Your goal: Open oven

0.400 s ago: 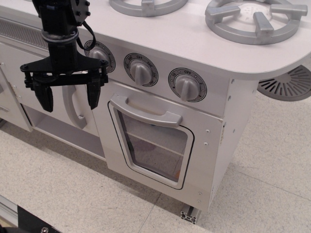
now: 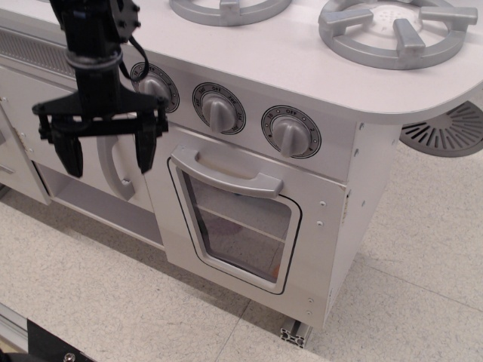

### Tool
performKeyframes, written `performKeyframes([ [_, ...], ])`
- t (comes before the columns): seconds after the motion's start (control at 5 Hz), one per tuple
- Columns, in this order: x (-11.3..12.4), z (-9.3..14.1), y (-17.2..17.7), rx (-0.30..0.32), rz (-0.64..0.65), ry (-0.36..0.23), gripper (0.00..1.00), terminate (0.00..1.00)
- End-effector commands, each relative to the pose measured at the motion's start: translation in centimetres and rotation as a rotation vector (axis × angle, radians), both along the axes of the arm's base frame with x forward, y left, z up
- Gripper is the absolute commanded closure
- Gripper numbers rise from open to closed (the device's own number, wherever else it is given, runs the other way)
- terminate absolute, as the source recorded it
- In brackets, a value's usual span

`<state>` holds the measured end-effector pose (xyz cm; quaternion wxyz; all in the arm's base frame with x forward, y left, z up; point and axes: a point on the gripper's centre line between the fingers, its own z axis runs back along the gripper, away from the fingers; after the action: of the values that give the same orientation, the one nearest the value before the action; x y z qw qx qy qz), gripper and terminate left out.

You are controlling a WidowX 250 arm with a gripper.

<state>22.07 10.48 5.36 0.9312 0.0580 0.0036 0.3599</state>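
Observation:
The white toy oven [image 2: 249, 219] stands in the middle of the view, its door shut. The door has a rounded clear window [image 2: 241, 226] and a wide grey bar handle [image 2: 226, 176] along its top. Three grey knobs [image 2: 219, 111] sit in a row above it. My black gripper [image 2: 107, 154] hangs open and empty to the left of the oven door, in front of the neighbouring cabinet. Its right finger [image 2: 146, 147] is a short way left of the handle's left end, not touching it.
A white cabinet door with a vertical grey handle [image 2: 113, 172] is behind the gripper. Two grey burners [image 2: 392, 30] sit on the white countertop. A grey round grille [image 2: 449, 130] lies at the right. Speckled floor [image 2: 113, 294] lies below.
The gripper has hardly moved; its fingers stay open. The oven door has not moved.

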Motion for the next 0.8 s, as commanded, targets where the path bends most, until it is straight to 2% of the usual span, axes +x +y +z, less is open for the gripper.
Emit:
performKeyframes([
  [0.0, 1.6, -2.4, 1.4, -0.099, 0.376, -0.146, 0.00, 0.00],
  [0.2, 2.5, -3.5, 2.0, -0.098, 0.478, -0.227, 0.00, 0.00],
  [0.6, 4.0, -4.4, 0.2, -0.299, 0.495, -0.284, 0.00, 0.00],
])
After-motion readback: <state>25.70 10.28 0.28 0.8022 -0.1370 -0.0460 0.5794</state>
